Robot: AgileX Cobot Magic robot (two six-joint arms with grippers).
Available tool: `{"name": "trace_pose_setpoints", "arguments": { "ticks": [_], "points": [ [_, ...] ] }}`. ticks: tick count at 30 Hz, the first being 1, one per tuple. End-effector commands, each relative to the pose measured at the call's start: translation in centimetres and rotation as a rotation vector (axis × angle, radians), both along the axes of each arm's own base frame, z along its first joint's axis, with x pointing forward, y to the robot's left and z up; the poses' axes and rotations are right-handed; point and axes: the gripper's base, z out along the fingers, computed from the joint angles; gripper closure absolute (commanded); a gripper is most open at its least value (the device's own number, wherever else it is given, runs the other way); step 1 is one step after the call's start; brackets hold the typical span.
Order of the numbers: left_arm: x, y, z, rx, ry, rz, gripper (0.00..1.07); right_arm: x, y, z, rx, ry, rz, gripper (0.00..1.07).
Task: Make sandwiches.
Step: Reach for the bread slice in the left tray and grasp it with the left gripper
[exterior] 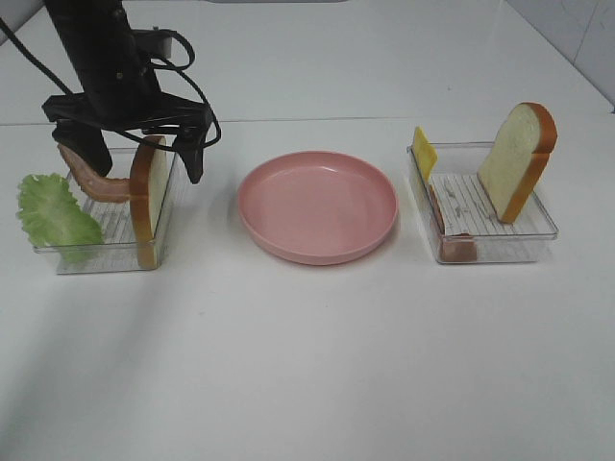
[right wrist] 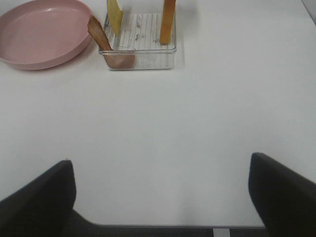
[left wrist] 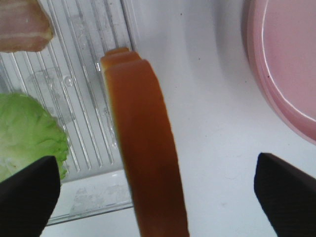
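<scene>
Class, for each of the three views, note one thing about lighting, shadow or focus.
Exterior high view: soft, even light, with only a faint shadow under the pink plate. Left wrist view: the near bread slice looks soft-edged, and the left fingers are dark and featureless. Right wrist view: the white table is evenly bright, the right fingers mere silhouettes.

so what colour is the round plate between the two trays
The plate is plain pink, shown best in the exterior high view.
</scene>
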Motion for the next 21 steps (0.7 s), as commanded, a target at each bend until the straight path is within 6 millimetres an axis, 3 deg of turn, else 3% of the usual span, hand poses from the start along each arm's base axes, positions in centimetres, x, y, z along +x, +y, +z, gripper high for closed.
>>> {"name": "trace_pose_setpoints", "arguments": {
  "ticks": [1, 10, 12, 13, 15, 16, 17, 18, 19, 20, 21],
  "points": [
    [0.38, -0.37, -0.84, 0.003, -0.010, -0.017, 0.04, -0.22, -0.05, -0.08, -0.007, -0.022, -0.006, 0.15],
    [0.42, -0.28, -1.72, 0.014, 0.021, -0.050, 0.06, -0.22, -0.05, -0.08, -0.007, -0.022, -0.006, 0.15],
    [0.39, -0.28, -1.73, 0.016, 0.024, -0.053, 0.16, -0.22, -0.05, -0.08, -0.007, -0.022, -0.006, 0.15],
    [0.39, -0.28, -1.73, 0.016, 0.024, -0.053, 0.16, -0.22, -0.05, -0.08, -0.007, -0.022, -0.006, 0.15],
    [0.44, -0.21, -1.72, 0.022, 0.019, -0.044, 0.47, -0.22, -0.05, -0.08, -0.007, -0.022, -0.006, 0.15],
    [0.44, -0.21, -1.72, 0.022, 0.019, -0.044, 0.47, -0.22, -0.05, -0.08, -0.007, -0.022, -0.006, 0.15],
    [0.44, -0.21, -1.72, 0.021, 0.019, -0.038, 0.76, -0.22, -0.05, -0.08, -0.007, -0.022, -0.006, 0.15],
    [0.44, -0.21, -1.72, 0.021, 0.019, -0.038, 0.76, -0.22, -0.05, -0.08, -0.007, -0.022, -0.006, 0.15],
    [0.44, -0.21, -1.72, 0.020, 0.020, -0.032, 0.98, -0.22, -0.05, -0.08, -0.007, -0.022, -0.006, 0.15],
    [0.47, -0.22, -1.72, 0.019, 0.017, -0.032, 1.06, -0.22, -0.05, -0.08, -0.007, -0.022, -0.006, 0.15],
    [0.47, -0.22, -1.72, 0.019, 0.017, -0.032, 1.06, -0.22, -0.05, -0.08, -0.007, -0.022, -0.006, 0.15]
  ]
}}
